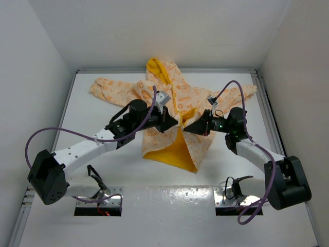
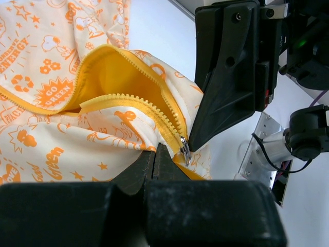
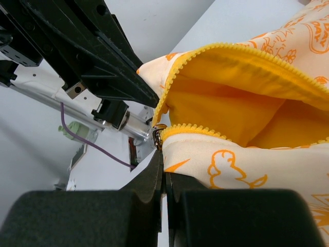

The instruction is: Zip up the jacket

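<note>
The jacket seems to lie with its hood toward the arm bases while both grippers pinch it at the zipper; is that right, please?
Not quite: the top external view shows the jacket with its hood pointing away from the arm bases, toward the far edge of the table. The left gripper and right gripper do both pinch it at the zipper.

the left arm (image 1: 87,146) stretches forward and to the right from its base, elbow low, wrist turned toward the middle. the right arm (image 1: 254,149) bends leftward to meet it. the left gripper (image 1: 174,123) and the right gripper (image 1: 188,127) point tip to tip, almost touching, each with its jaws pressed together on the jacket (image 1: 195,95).
</note>
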`<move>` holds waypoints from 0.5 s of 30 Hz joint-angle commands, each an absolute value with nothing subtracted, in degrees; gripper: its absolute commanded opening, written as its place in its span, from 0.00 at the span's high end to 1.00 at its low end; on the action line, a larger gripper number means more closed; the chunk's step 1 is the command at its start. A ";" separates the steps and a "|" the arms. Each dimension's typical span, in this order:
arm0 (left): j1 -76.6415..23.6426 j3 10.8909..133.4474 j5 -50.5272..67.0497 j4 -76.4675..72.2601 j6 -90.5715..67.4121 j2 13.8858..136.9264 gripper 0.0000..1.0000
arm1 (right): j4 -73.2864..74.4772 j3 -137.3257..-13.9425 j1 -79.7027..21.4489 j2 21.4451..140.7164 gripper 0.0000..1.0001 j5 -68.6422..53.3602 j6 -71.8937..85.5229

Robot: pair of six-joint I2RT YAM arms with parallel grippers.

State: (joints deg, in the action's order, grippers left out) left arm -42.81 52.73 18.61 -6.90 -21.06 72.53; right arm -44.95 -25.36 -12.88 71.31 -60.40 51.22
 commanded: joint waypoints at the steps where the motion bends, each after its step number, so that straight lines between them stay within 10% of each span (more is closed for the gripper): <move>1: -42.98 54.67 19.86 -9.84 -21.18 72.07 1.00 | -48.25 -26.63 -12.92 70.40 1.00 -59.85 49.75; 15: -43.51 53.61 17.05 -8.27 -20.66 71.54 1.00 | -48.95 -26.45 -12.83 70.14 1.00 -60.47 50.19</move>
